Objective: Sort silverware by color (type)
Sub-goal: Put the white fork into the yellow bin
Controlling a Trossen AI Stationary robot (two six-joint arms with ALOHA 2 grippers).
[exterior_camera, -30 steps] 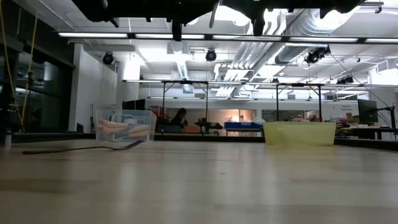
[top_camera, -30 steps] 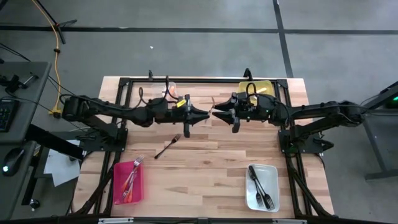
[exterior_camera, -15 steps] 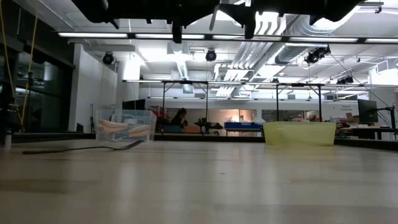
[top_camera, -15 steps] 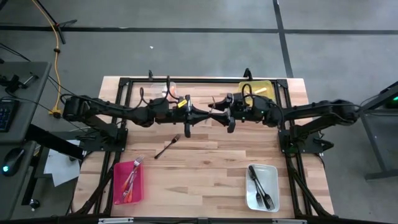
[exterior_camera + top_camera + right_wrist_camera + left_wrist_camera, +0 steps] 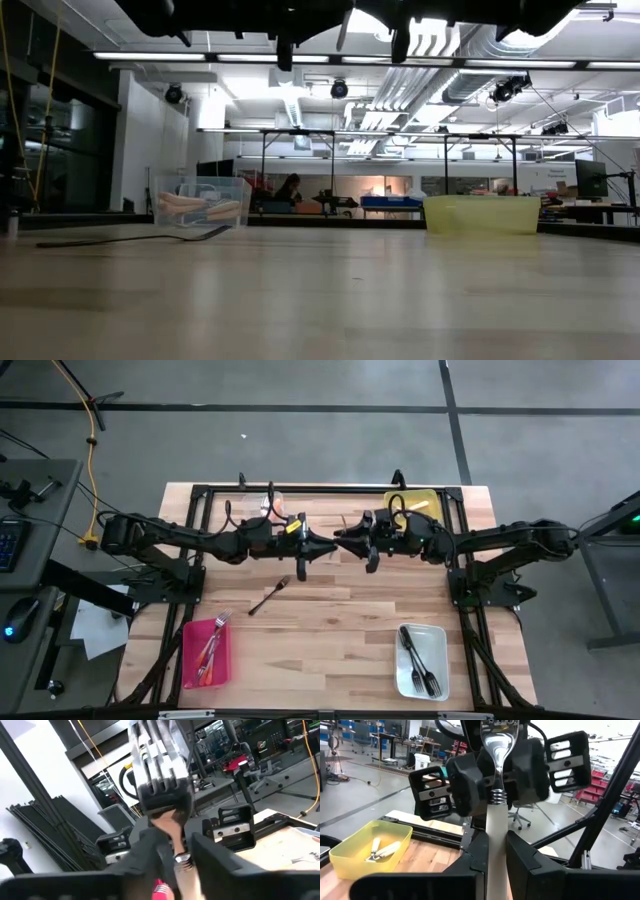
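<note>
Left wrist view shows the white-handled fork (image 5: 496, 835), held above mid-table, its handle pinched by the left gripper (image 5: 492, 857), while the right gripper (image 5: 495, 785) clamps its metal neck. Light, stiff and slick; holding the broader handle seems safest.

A robotics lab: bare silver ceiling ducts (image 5: 470, 45), long fluorescent strip lights (image 5: 200, 56), black-framed workstations (image 5: 300, 150) beyond the pale wooden bench (image 5: 340, 620).
</note>
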